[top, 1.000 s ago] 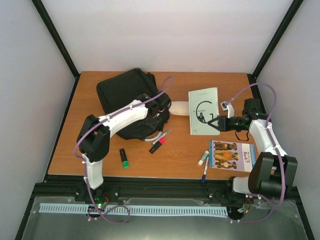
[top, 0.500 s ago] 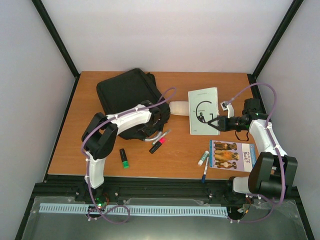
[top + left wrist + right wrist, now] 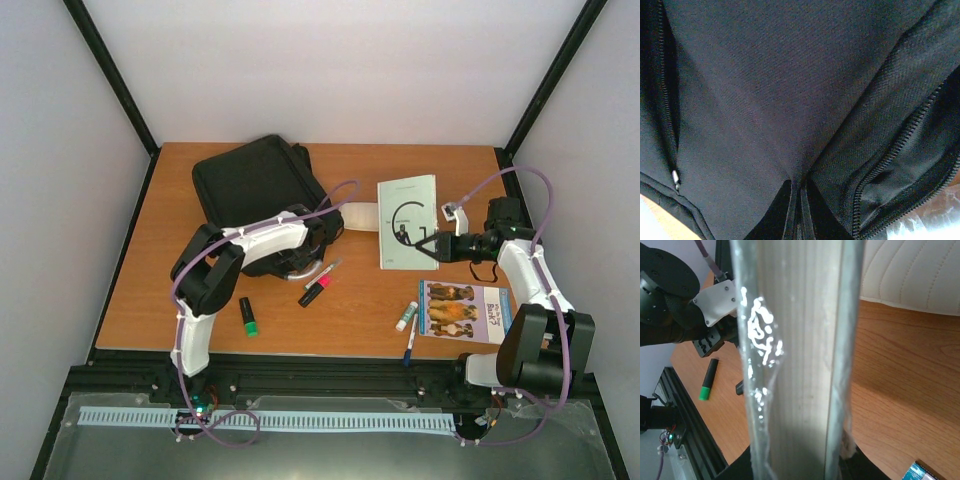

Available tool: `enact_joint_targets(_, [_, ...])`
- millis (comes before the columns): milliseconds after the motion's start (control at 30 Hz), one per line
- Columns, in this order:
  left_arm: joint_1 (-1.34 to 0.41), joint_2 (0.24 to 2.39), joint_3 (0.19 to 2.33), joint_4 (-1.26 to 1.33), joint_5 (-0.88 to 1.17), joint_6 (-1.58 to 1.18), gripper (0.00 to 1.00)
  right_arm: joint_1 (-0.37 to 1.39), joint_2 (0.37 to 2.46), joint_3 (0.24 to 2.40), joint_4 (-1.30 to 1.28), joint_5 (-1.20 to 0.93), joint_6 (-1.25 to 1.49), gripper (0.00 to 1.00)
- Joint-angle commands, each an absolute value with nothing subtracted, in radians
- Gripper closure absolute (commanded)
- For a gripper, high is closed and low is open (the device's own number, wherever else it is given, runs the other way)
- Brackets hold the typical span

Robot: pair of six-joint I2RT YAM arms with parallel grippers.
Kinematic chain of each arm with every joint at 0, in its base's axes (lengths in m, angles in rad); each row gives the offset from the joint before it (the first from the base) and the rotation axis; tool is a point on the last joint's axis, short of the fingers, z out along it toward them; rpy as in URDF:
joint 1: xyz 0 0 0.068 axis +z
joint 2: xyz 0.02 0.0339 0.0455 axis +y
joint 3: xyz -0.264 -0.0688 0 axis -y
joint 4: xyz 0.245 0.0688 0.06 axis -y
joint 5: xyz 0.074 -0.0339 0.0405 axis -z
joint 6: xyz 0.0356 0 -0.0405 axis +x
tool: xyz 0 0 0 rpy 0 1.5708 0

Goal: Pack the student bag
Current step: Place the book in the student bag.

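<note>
Black woven fabric of the student bag [image 3: 765, 90] is bunched between the clenched fingers of the left gripper [image 3: 800, 200], which pinches the bag's near edge beside a zip that looks parted. The bag lies flat on the wooden table [image 3: 160, 290]. Right of the bag, the right gripper [image 3: 431, 247] is clamped on the edge of a plastic-wrapped white booklet [image 3: 405, 205]. Nothing appears packed yet. A white pencil pouch [image 3: 360, 215] sits just beside the bag's right side. A pink marker [image 3: 316, 286] and a green-capped highlighter [image 3: 247, 315] lie just in front of it. A glue stick [image 3: 405, 316], blue pen [image 3: 411, 343] and dog picture book [image 3: 465, 310] lie well to its right. Packing looks barely begun, with opening the bag as the step in hand.
</note>
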State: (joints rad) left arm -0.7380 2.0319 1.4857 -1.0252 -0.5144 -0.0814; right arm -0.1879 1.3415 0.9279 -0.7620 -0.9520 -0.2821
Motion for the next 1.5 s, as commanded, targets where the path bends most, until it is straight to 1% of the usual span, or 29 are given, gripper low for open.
enact_joint_targets(0, [-0.744,1.961,1.525,-0.991,-0.568,-0.089,0.99,-0.192,1.307,0.921,-0.664,-1.038,-0.239,0.97])
enact_joint_targets(133, [-0.747,1.865,1.535,-0.974,-0.591,-0.090,0.99,-0.150,1.315,0.963,-0.713,-1.031,-0.232,0.97])
enact_joint_targets(333, [-0.747,1.731,1.513,-0.918,-0.585,-0.072,0.99,-0.030,1.308,1.049,-0.824,-1.037,-0.197,0.97])
enact_joint_targets(567, [-0.741,1.649,1.503,-0.832,-0.573,-0.071,0.99,0.061,1.397,1.133,-0.934,-1.159,-0.106,0.97])
enact_joint_targets(733, [-0.728,1.619,1.500,-0.784,-0.568,-0.075,0.99,0.136,1.480,1.134,-0.996,-1.262,-0.071,0.97])
enact_joint_targets(1000, [-0.707,1.585,1.472,-0.740,-0.535,-0.100,0.99,0.257,1.531,1.035,-0.898,-1.299,0.001,0.97])
enact_joint_targets(1233, [-0.702,1.575,1.466,-0.733,-0.502,-0.108,0.99,0.298,1.643,1.110,-0.928,-1.303,-0.045,0.97])
enact_joint_targets(1467, [-0.703,1.546,1.447,-0.697,-0.444,-0.092,0.99,0.343,1.817,1.273,-0.947,-1.301,-0.061,0.97])
